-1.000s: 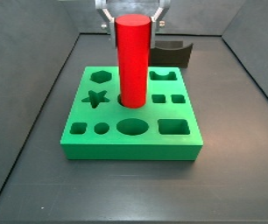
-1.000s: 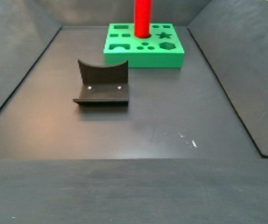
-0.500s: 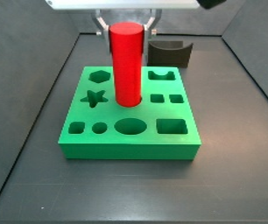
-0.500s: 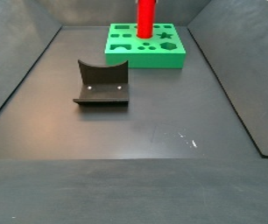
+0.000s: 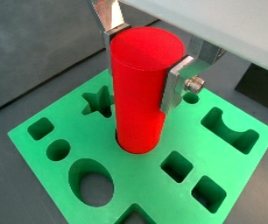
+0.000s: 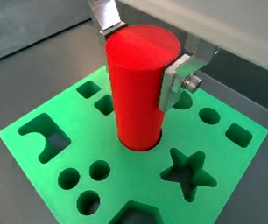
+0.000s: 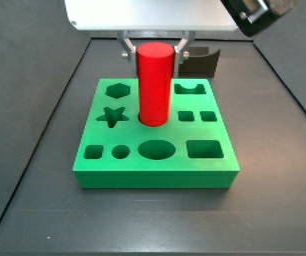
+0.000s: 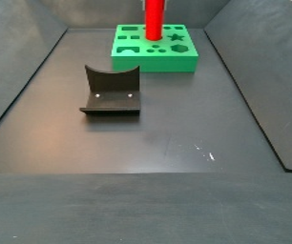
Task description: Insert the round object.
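The red cylinder [image 7: 153, 85] stands upright with its lower end in the round middle hole of the green block [image 7: 156, 175]. My gripper [image 7: 153, 48] is shut on its upper part. In both wrist views the silver fingers [image 5: 178, 83] press on opposite sides of the cylinder [image 5: 143, 87] just below its flat top. The gripper [image 6: 143, 57] is straight above the block [image 6: 236, 162]. In a side view the cylinder [image 8: 153, 17] rises from the block [image 8: 156, 63] at the far end of the floor, and only the tips of the gripper's fingers show there.
The green block [image 5: 137, 179] has several other holes round the cylinder: a star, an oval, squares and small circles. The dark fixture [image 8: 111, 91] with a curved notch stands on the dark floor apart from the block; it also shows behind the block [image 7: 200, 58]. Dark walls enclose the floor.
My gripper has come down with the red cylinder. Less of the cylinder shows above the block now. The green block has shifted slightly.
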Tool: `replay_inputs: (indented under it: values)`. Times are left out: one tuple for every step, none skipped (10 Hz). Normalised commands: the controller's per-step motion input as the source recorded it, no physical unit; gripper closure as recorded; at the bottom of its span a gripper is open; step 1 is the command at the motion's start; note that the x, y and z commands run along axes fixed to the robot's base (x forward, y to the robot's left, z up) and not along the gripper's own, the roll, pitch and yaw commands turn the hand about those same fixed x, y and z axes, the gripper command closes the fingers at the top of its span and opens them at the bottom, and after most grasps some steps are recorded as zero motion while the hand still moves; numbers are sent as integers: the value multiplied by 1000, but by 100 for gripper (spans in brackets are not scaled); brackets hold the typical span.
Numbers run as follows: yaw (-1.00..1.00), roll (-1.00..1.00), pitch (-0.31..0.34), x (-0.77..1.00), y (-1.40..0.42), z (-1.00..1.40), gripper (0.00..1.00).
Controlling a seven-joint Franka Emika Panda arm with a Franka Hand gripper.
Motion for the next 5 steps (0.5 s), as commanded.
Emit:
replay_inputs:
  values:
    - [0,101,0,11,-57,-363,100]
    - [0,70,-47,-23,-46,-303,100]
    - [0,6,-29,0,-51,-171,100]
    - [0,-43,-7,0,9,-51,100]
    - [0,0,0,0,0,0,100]
